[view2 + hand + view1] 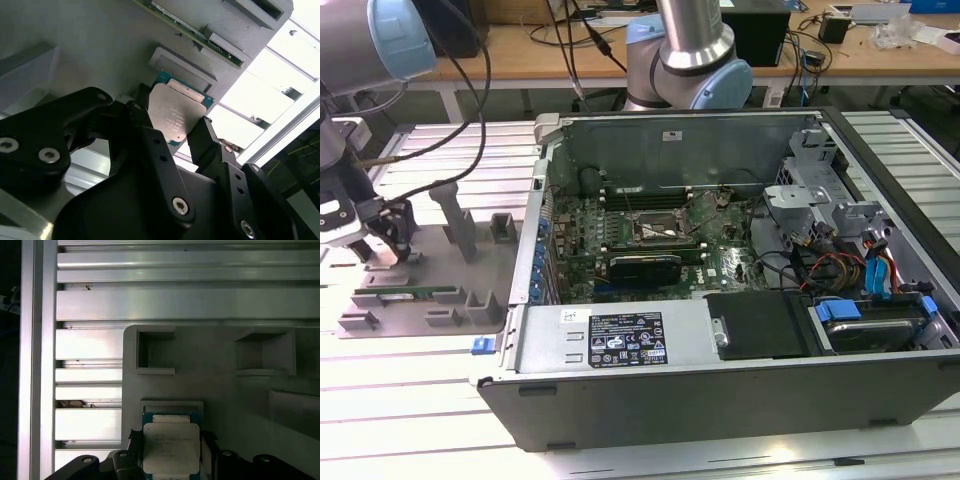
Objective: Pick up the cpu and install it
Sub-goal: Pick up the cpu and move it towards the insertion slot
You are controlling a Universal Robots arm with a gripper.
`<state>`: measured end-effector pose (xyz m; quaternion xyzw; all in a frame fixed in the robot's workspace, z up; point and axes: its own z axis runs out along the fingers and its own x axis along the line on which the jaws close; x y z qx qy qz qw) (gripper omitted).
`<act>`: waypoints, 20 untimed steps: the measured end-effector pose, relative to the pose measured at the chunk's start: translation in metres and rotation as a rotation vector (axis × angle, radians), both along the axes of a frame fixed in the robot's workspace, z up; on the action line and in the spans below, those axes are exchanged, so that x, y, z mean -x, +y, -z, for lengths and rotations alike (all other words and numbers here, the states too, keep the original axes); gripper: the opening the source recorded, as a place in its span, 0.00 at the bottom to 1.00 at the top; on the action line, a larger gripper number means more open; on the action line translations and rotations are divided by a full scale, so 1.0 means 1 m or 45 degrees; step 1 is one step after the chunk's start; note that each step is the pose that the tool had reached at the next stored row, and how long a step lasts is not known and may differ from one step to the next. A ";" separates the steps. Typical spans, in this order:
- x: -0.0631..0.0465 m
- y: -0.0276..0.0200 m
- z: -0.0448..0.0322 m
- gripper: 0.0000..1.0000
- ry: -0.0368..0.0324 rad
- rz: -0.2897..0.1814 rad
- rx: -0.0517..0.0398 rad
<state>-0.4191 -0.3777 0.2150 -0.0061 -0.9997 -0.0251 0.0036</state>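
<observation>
Gripping the cpu (176, 110) by opposite edges, the claw (171, 117) sits at the grey tray (485, 268), exterior view's left. Pick-up step appears in hand; a level hold is required.

The gripper (172, 119) is holding the cpu (176, 111) between its two black fingers (150, 142), which are pressing against opposite edges of the chip. The cpu is showing its silver-grey metal top and a thin teal-green border. It is sitting over the grey parts tray (100, 45), just beside a raised rectangular pocket (182, 67). A memory stick (192, 34) is lying edge-on in a tray slot, and bright aluminium table slats (260, 105) are showing beyond the tray.
</observation>
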 end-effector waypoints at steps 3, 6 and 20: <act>0.000 0.0001 -0.0042 0.55 0.0001 0.000 0.000; 0.000 0.0001 -0.0067 0.55 0.0000 0.000 0.000; 0.000 0.0002 -0.0653 0.55 0.0000 0.000 0.000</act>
